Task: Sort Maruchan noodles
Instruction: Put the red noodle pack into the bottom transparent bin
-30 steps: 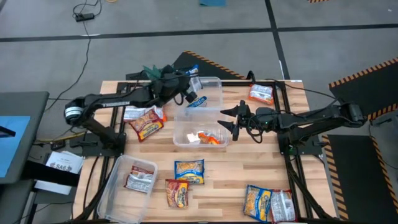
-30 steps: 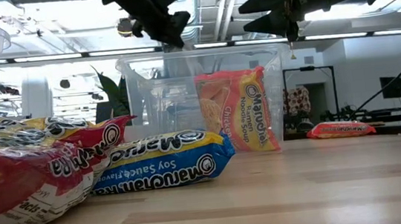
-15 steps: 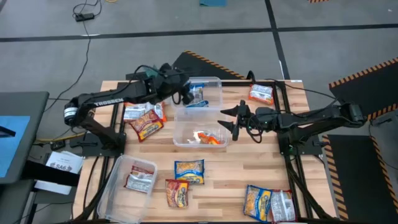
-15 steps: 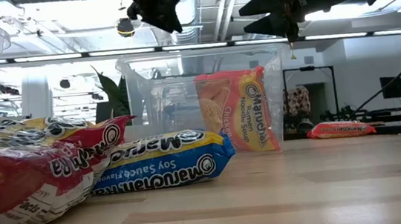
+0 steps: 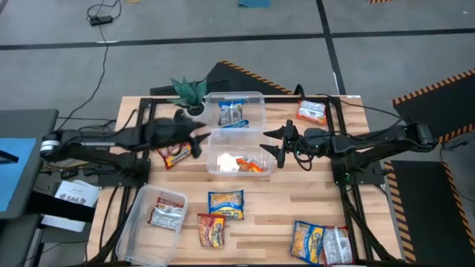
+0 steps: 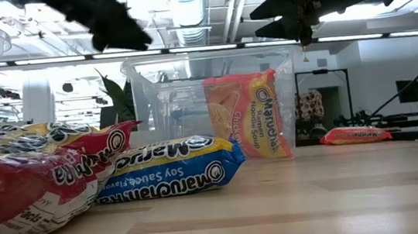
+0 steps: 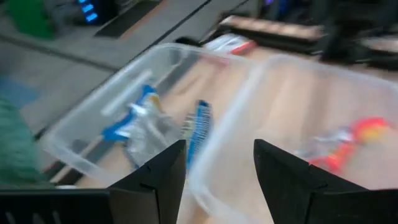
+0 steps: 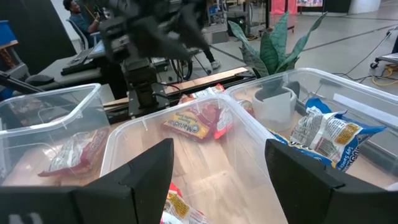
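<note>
Left gripper is hovering left of centre in the high view, fingers spread, holding nothing. A blue Maruchan packet is lying in the upper clear tub. Right gripper is hanging spread and empty beside the middle tub, where an orange packet is lying. Other packets are lying scattered on the surface.

I see noodle packets all over my table: a blue one crumpled in the twelve o'clock tub, an orange one in the centre tub, a red one flat in the seven o'clock tub.
</note>
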Action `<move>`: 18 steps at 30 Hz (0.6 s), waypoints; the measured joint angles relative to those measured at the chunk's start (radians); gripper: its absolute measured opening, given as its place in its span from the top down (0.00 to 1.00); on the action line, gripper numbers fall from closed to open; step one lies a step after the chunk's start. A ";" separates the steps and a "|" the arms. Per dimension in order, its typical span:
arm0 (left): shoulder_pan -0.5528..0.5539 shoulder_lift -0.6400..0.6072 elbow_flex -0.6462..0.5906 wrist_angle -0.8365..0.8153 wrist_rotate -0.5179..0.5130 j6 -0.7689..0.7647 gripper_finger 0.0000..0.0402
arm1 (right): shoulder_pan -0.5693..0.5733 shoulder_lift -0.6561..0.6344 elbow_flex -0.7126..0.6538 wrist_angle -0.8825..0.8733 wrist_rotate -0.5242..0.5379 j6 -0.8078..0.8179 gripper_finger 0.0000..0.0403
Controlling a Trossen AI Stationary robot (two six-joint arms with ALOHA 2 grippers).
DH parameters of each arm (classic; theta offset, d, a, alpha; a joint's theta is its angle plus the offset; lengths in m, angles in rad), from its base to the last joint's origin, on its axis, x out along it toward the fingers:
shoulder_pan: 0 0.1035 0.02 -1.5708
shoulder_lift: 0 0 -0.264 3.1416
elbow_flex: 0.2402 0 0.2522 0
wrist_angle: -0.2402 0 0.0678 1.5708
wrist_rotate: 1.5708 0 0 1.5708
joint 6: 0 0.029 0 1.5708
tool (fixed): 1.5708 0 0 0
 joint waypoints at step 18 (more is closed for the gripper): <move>0.089 -0.243 -0.125 -0.752 -0.011 -0.382 0.56 | 0.000 0.000 0.000 -0.001 0.000 0.009 0.32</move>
